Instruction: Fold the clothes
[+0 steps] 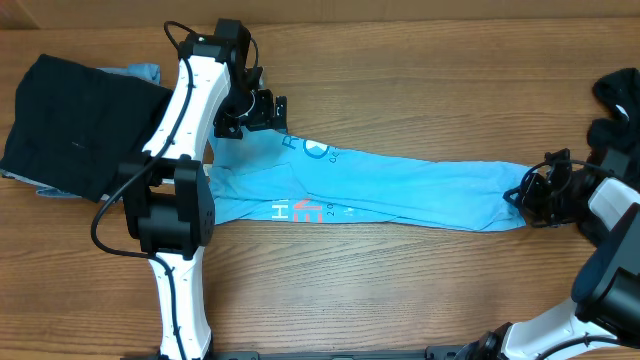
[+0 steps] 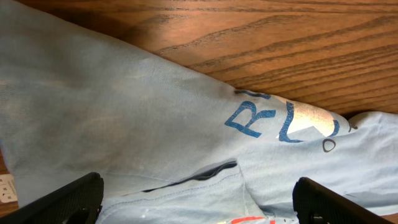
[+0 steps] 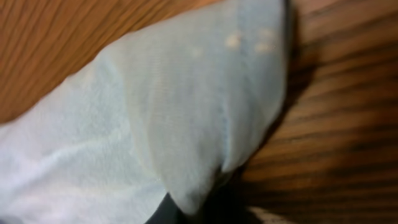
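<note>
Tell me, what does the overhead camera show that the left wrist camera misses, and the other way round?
Only overhead: the whole light blue T-shirt stretched long across the wooden table, a black garment beside one end, another dark garment in the far corner, and the right tool at the shirt's other end.
Only left wrist: a close look at a stitched seam, with the left tool's two fingers spread wide.
Both: the blue shirt, its blue lettering and the wood grain.
</note>
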`<action>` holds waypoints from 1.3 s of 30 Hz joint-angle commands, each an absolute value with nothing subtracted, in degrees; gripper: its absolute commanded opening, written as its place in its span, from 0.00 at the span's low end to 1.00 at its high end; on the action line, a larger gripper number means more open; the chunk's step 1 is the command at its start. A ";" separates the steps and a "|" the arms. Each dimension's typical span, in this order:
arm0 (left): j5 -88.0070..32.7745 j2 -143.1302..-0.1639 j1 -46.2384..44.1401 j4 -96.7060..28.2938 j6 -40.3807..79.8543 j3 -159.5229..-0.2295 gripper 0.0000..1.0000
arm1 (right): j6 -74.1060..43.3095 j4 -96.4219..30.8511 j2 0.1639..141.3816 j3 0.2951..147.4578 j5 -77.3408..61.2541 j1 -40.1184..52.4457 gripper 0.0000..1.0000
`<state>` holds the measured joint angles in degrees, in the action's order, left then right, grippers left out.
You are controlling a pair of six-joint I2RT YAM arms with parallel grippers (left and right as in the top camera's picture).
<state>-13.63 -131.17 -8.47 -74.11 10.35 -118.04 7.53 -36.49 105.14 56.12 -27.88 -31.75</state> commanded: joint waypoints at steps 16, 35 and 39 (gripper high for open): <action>-14.46 -131.46 -8.27 -74.06 9.85 -118.98 1.00 | 9.50 -51.13 106.83 76.88 -18.59 -34.74 0.04; -14.46 -131.46 -8.27 -74.08 9.85 -118.98 1.00 | 12.16 -75.33 106.83 100.36 -16.53 -16.86 0.04; -14.46 -131.46 -8.27 -74.08 9.87 -118.98 1.00 | 9.41 -75.26 106.83 99.61 -16.47 -6.28 0.04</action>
